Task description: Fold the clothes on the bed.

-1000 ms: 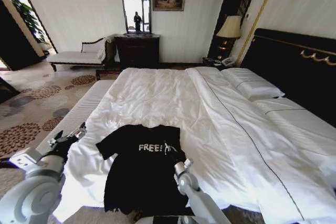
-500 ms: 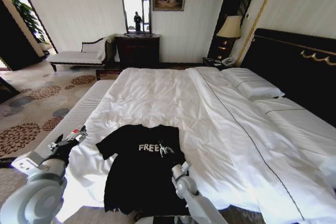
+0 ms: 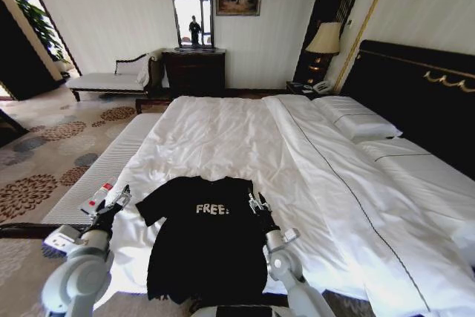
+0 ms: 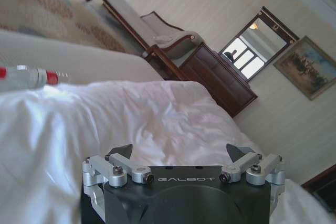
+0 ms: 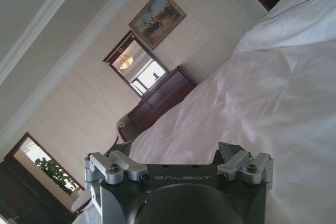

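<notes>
T-shirt (image 3: 205, 239) flat on bed (image 3: 312, 176), long axis near–far. Right tool (image 3: 257, 203), jaws apart, over right sleeve; left tool (image 3: 116, 200), jaws apart, just left of left sleeve.

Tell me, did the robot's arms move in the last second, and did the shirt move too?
The arms did, the shirt didn't. The left gripper came in toward the T-shirt's sleeve. The right gripper slid off the lettering to the shirt's right edge. Both are open, holding nothing. The T-shirt stayed flat on the bed.

One T-shirt (image 3: 206, 239), two pillows (image 3: 355, 118) (side by side), one bed (image 3: 245, 139).
</notes>
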Motion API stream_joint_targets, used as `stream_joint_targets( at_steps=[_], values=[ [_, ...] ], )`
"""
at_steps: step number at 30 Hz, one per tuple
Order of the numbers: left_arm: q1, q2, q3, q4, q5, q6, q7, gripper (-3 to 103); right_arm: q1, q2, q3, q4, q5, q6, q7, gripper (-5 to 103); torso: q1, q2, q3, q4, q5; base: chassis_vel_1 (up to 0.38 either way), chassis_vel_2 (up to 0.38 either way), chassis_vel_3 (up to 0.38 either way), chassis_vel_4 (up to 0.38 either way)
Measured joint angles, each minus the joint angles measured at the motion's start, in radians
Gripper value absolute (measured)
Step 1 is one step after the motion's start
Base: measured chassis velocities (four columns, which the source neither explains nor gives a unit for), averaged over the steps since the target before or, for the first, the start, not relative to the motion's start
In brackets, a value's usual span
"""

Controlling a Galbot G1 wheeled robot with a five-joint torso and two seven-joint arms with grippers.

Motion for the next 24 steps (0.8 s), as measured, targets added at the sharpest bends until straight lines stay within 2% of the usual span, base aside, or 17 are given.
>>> stream_joint_targets(
  at_steps=[1, 4, 7, 8, 12, 15, 16, 19, 24],
  values=[
    [-0.007, -0.009, 0.003, 0.032, -0.07, -0.007, 0.022, 100, -0.005, 0.005, 0.005, 0.003, -0.004, -0.001, 0.011, 95, 0.0, 0.0, 0.0, 0.0001, 0.0002, 0.0, 0.0, 0.0, 0.0],
    [-0.043, -0.023, 0.014, 0.109, -0.168, -0.009, 0.044, 100, -0.016, 0.013, 0.016, 0.012, -0.015, -0.005, 0.034, 100, 0.0, 0.0, 0.0, 0.0, 0.0002, 0.0, 0.0, 0.0, 0.0],
    [-0.073, -0.021, 0.019, 0.154, -0.179, -0.008, 0.038, 100, -0.022, 0.013, 0.02, 0.016, -0.016, -0.006, 0.042, 100, 0.0, 0.0, 0.0, 0.0, 0.0002, 0.0, 0.0, 0.0, 0.0],
    [-0.107, -0.008, 0.02, 0.212, -0.179, -0.003, 0.029, 100, -0.027, 0.012, 0.026, 0.018, -0.016, -0.006, 0.047, 100, 0.0, 0.0, 0.0, 0.0, 0.0002, 0.0, 0.0, 0.0, 0.0],
    [-0.144, 0.022, 0.017, 0.312, -0.174, 0.002, 0.03, 100, -0.032, 0.009, 0.033, 0.018, -0.016, -0.005, 0.053, 100, 0.0, 0.0, 0.0, -0.0004, 0.0001, 0.0, 0.0, 0.0, 0.0],
    [-0.163, 0.056, 0.005, 0.434, -0.188, 0.005, 0.086, 100, -0.038, 0.003, 0.039, 0.017, -0.014, -0.004, 0.062, 100, 0.0, 0.0, 0.0, 0.0003, -0.0001, 0.0, 0.0, 0.0, 0.0],
    [-0.163, 0.056, 0.005, 0.434, -0.188, 0.005, 0.086, 100, -0.038, 0.003, 0.039, 0.017, -0.014, -0.004, 0.062, 100, 0.0, 0.0, 0.0, 0.0003, -0.0001, 0.0, 0.0, 0.0, 0.0],
    [-0.164, 0.062, 0.003, 0.473, -0.211, 0.005, 0.145, 100, -0.039, 0.001, 0.042, 0.005, -0.013, -0.003, 0.068, 100, 0.0, 0.0, 0.0, 0.0004, 0.0001, 0.0, 0.0, 0.0, 0.0],
    [-0.197, 0.053, 0.009, 0.492, -0.222, -0.005, 0.158, 100, -0.036, 0.002, 0.041, -0.006, -0.014, -0.003, 0.075, 100, 0.0, 0.0, 0.0, -0.0001, 0.0002, 0.0, 0.0, 0.0, 0.0]
  ],
)
